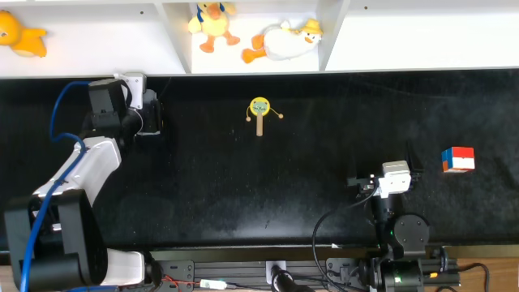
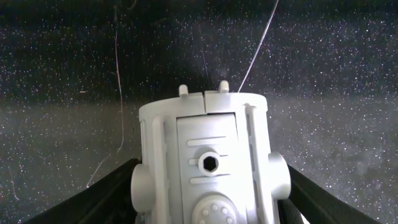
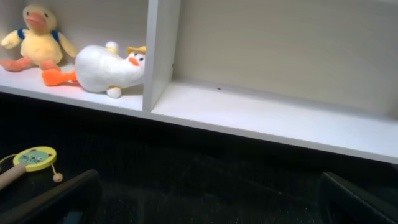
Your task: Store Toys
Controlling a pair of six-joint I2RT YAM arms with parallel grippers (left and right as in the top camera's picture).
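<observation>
Left gripper is clamped on a grey-white plastic toy, one finger against each rounded side, with the piece upright over the black table (whether it rests on the surface cannot be told). Judged purpose: a firm side grip for carrying it to storage. Just beyond this gripper runs the white shelf. In the compartment ahead and to the gripper's outer side sits a yellow duck.

Right gripper grasps nothing. Its fingers are spread wide, well above the table and facing the shelf. Near it, to its outer side, lies a coloured cube. Farther off, ahead and across toward the other arm, a rattle drum lies flat. Both lie on the table apart from the shelf, so they are judged not yet stored. Farthest off, the middle compartment holds a yellow duckling plush sitting upright and, just beside it, a white duck plush on its side.
</observation>
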